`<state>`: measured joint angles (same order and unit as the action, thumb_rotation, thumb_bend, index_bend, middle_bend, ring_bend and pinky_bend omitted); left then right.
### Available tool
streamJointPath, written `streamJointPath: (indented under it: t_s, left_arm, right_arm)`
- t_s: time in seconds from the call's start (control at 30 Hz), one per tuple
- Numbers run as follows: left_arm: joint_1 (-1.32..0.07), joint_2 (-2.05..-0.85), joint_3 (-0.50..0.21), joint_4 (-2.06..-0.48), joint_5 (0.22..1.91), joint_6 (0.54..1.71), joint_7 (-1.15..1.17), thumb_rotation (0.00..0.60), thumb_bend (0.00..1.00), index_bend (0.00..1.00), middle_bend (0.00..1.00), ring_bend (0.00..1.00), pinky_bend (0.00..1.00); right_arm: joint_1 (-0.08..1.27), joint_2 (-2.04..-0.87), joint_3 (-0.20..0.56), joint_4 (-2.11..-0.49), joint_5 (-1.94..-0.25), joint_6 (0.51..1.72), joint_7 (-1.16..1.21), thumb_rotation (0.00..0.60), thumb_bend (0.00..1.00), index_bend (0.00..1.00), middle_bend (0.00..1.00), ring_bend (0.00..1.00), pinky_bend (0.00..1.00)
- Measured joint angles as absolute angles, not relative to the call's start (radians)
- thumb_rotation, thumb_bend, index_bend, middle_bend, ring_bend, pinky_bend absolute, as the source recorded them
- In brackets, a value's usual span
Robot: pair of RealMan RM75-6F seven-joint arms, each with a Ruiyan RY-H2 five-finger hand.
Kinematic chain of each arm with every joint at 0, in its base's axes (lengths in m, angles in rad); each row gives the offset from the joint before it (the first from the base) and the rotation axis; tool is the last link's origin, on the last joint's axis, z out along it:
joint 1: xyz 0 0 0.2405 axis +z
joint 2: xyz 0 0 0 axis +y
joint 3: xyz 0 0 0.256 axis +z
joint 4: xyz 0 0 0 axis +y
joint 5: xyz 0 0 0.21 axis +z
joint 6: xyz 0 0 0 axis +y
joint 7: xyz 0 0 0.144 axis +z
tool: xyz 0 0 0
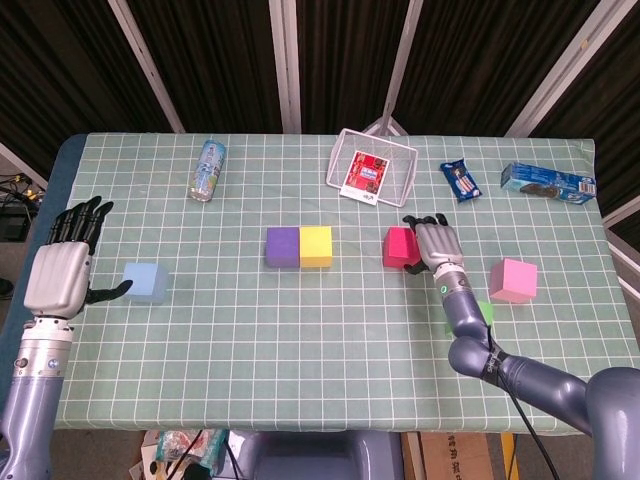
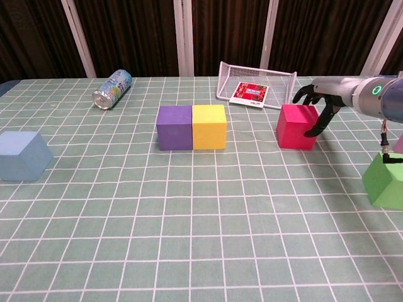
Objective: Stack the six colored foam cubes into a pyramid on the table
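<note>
The right hand [image 2: 313, 100] sits against the right side of the red cube [image 2: 298, 126], fingers draped over its top edge and thumb down its front corner; it looks to be closing on the cube, but whether it truly grips or only touches, I cannot tell. The cube rests on the table [image 1: 300, 340], not lifted. At about 9 o'clock from it, near but apart, the yellow cube [image 1: 316, 246] and purple cube [image 1: 282, 247] stand touching side by side, which reads as the start of a base row. At roughly 4 o'clock from the hand lie the pink cube [image 1: 513, 279] and the green cube [image 2: 385, 179], both loose. Far off at 9 o'clock the left hand [image 1: 62, 272] hovers with fingers spread, holding nothing, its thumb just beside the light blue cube [image 1: 146, 282]. Nothing is stacked yet: by my judgement two of three base cubes are placed, the red one likely joins them, and the upper tiers remain
</note>
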<state>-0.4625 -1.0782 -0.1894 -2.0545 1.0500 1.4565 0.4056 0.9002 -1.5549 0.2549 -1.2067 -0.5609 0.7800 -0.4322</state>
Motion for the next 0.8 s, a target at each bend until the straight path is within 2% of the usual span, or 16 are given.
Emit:
streamJointPath:
  t_s: [0.13, 0.37, 0.8]
  left_arm:
    - [-0.460, -1.078, -0.191, -2.054, 1.051, 1.450, 0.404, 0.600, 0.05, 0.00, 0.00, 0.00, 0.03]
    - [-0.454, -1.076, -0.198, -2.058, 1.056, 1.449, 0.399, 0.600, 0.05, 0.00, 0.00, 0.00, 0.03]
    - [-0.445, -1.073, -0.208, -2.064, 1.063, 1.446, 0.397, 0.600, 0.05, 0.00, 0.00, 0.00, 0.03]
  right_arm:
    - [0.897, -1.553, 0.255, -1.211, -0.572, 0.789, -0.425, 0.600, 0.24, 0.39, 0.37, 0.26, 0.00]
    - [0.882, -1.547, 0.257, -1.233, -0.605, 0.812, -0.397, 0.600, 0.24, 0.41, 0.41, 0.29, 0.00]
    - [0.895, -1.500, 0.281, -1.327, -0.631, 0.810, -0.383, 0.600, 0.24, 0.41, 0.41, 0.29, 0.00]
